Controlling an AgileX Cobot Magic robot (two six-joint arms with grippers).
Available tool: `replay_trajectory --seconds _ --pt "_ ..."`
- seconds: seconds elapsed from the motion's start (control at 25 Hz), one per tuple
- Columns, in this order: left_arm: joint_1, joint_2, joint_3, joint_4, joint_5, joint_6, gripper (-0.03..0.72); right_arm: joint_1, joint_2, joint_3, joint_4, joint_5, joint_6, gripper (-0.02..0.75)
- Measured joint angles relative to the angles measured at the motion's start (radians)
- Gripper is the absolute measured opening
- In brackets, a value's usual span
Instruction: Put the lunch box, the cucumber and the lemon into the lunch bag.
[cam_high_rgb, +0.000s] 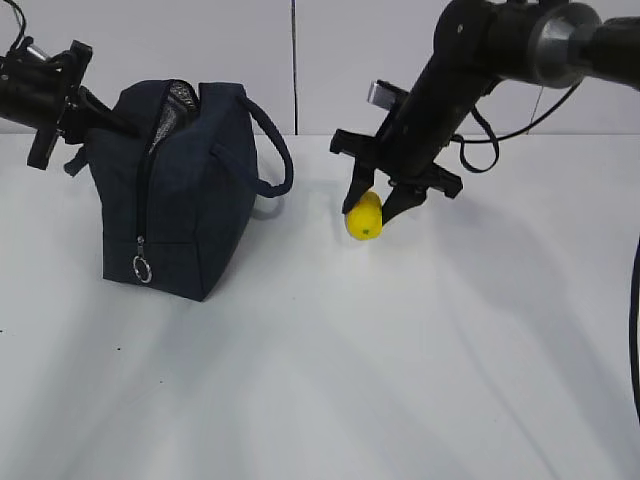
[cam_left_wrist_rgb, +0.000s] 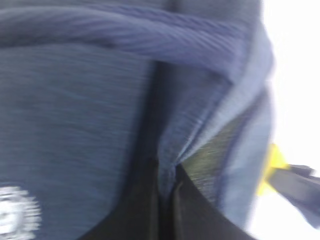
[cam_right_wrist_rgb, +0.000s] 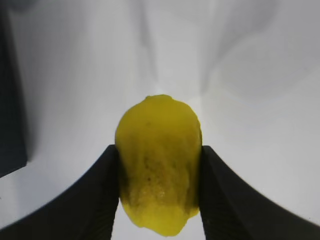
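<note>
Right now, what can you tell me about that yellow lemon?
The lemon is small, bright yellow and oval, with a dimpled skin and a small greenish spot at its lower end in the exterior view. It is held nearly upright between the two black fingers of the right hand, which press on its left and right sides. It hangs right of the lunch bag, apart from it, low over the white table; whether its bottom touches the table cannot be told.

Lunch bag (cam_high_rgb: 190, 200) matt woven cloth; lemon (cam_right_wrist_rgb: 159, 160) dimpled skin
</note>
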Motion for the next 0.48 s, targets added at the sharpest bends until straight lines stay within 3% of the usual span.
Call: replay_trajectory --seconds 0.28,0.48 --pt "-0.025 0.0 0.0 -0.043 -0.002 0.0 -0.009 0.0 0.0 -0.318 0.011 0.104 -0.038 0.358" --pt "-0.042 0.001 0.0 -0.17 -0.003 0.026 -0.009 0.0 0.0 -0.523 0.095 0.113 -0.06 0.356"
